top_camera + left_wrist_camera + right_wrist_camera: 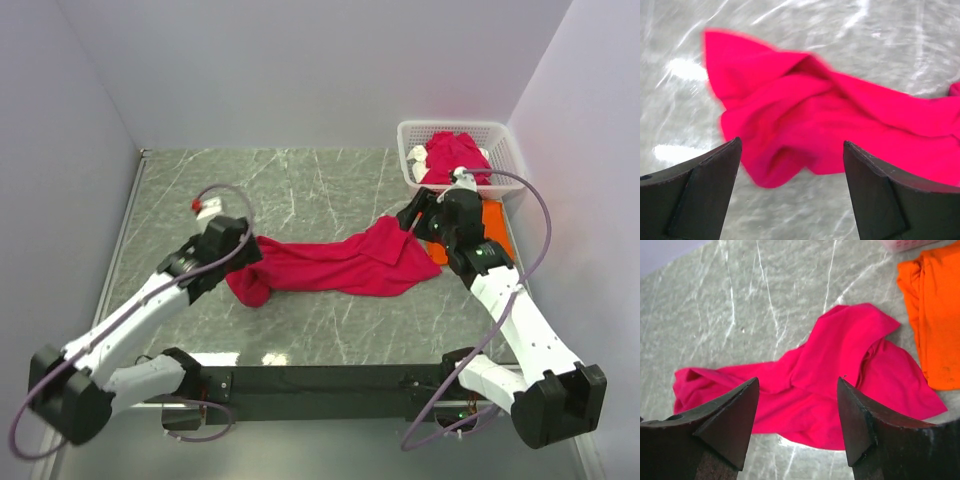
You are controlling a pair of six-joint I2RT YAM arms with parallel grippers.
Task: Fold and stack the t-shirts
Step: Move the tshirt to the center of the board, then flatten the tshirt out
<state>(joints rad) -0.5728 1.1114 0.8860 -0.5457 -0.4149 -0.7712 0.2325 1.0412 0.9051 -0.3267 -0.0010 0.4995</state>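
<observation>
Both arms stand with their grip wide apart and nothing in it. The left arm's fingers [705, 190] hang well above the worktop [300, 190], and between them I look down on the bunched left end of the crimson t-shirt [840, 125]; the cloth lies on the stone and touches neither finger. The right arm's fingers [730, 420] are also spread and empty, a little higher, over the broader right end of the same shirt.

From there outward, the shirt is stretched as one long, crumpled band across the worktop, its long axis running from left to right, from one arm to the other. So each arm is nearest to its own end, and the middle is equally far from both. I judge that the next grasp must be on the two ends or corners, to spread the cloth flat.

At the right end lies the orange t-shirt [935, 315], just beside the crimson one, perhaps touching. Behind it is the white basket [500, 130] with another crimson shirt [455, 155] inside.
</observation>
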